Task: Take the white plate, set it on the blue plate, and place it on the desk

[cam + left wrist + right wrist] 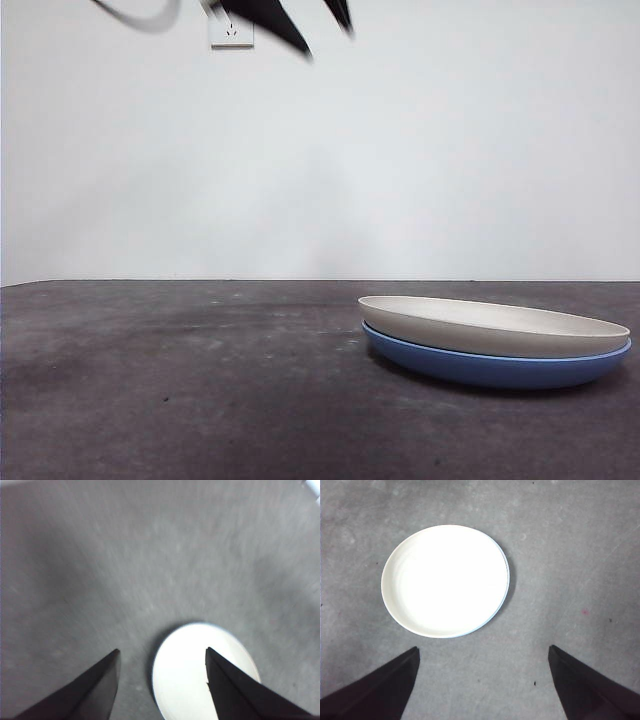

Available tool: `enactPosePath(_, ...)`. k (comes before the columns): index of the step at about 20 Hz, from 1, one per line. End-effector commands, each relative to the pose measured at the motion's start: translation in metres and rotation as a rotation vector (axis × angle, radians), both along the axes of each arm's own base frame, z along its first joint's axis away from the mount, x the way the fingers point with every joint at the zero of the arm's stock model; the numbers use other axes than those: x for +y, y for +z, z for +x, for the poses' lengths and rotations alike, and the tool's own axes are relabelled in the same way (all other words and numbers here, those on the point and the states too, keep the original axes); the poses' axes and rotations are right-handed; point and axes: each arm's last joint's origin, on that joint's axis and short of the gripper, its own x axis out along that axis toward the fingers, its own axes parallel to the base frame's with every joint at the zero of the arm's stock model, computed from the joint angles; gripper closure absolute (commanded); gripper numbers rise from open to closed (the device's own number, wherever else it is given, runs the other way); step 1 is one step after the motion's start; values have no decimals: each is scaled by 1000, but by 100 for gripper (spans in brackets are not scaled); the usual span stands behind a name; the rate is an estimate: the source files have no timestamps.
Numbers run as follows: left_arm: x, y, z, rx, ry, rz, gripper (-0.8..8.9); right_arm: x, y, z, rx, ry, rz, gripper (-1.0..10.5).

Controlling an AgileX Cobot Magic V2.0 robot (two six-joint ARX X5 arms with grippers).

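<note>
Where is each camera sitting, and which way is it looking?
Front view: low at desk height, looking level across at the white plate stacked on the blue plate; black arm tips top.
Left wrist view: above, looking down; left gripper open.
Right wrist view: above, looking down; right gripper open.
All three show the white plate.

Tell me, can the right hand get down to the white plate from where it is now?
Probably yes. The right hand hangs open above the desk, and the white plate, stacked on the blue plate, lies uncovered just ahead of it. The left hand is also high above, so nothing blocks a descent.
</note>
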Motion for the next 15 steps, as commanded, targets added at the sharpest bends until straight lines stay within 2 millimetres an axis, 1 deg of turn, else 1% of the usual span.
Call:
enactPosePath(1,21,28,-14,-84,9,-19,543,1,5,2,-24,-3,10,532)
enactPosePath(2,32,37,-23,-99,23,-22,543,1,6,2,-29,-3,10,532)
enactPosePath(4,50,47,-37,-108,32,-1,543,1,6,2,-30,-4,10,532)
enactPosePath(7,64,49,-53,-93,31,33,546,1,6,2,-30,-4,10,532)
enactPosePath(9,73,42,-64,-86,37,37,569,1,6,2,-31,-4,10,532)
enactPosePath(11,80,29,-78,-85,46,30,569,1,6,2,-31,-4,10,532)
enactPosePath(15,101,-14,-112,-54,67,34,568,1,6,2,-31,-4,10,532)
